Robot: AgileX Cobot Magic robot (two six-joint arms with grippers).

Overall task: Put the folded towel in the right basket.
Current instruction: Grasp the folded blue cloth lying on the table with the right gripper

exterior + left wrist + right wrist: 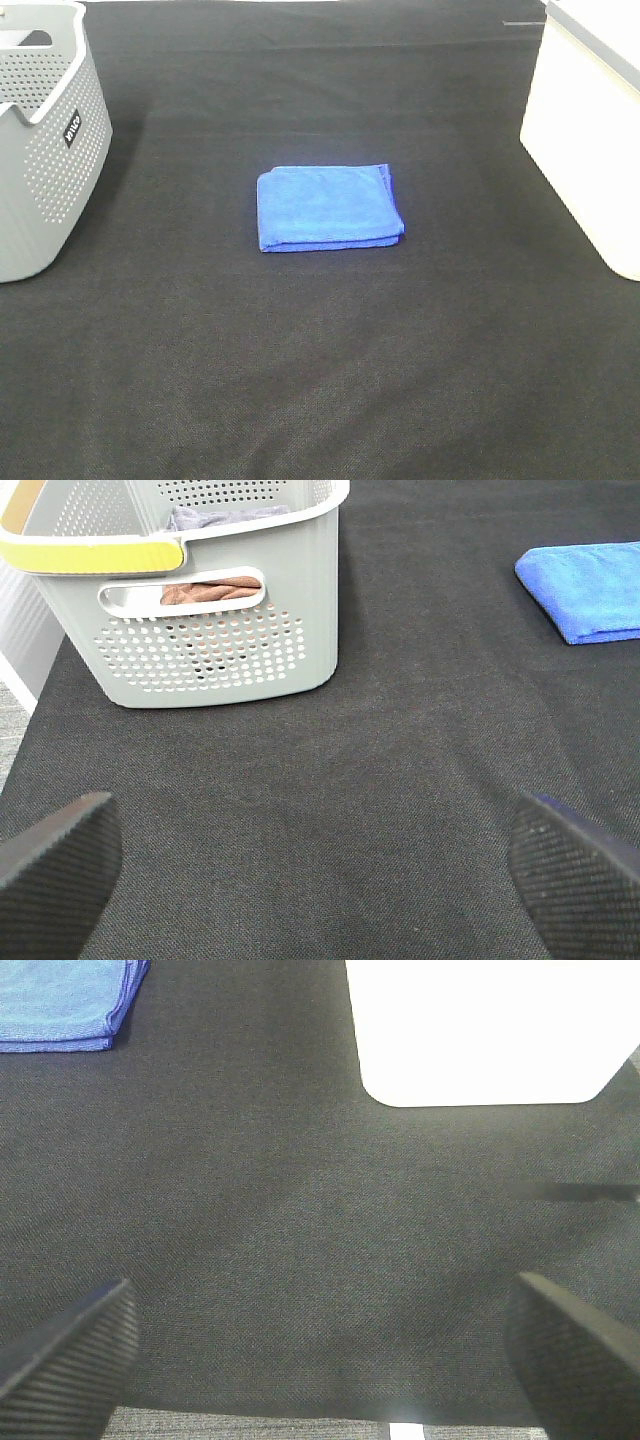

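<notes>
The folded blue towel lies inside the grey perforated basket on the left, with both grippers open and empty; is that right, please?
No: the folded blue towel lies outside the grey perforated basket, on the black table cloth, as the exterior high view shows. The left gripper and right gripper are open and empty.

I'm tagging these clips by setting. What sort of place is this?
Probably a staged laundry-sorting test table: black cloth over the surface, a folded blue towel in the middle, a grey perforated basket at left, a white basket at right.
</notes>
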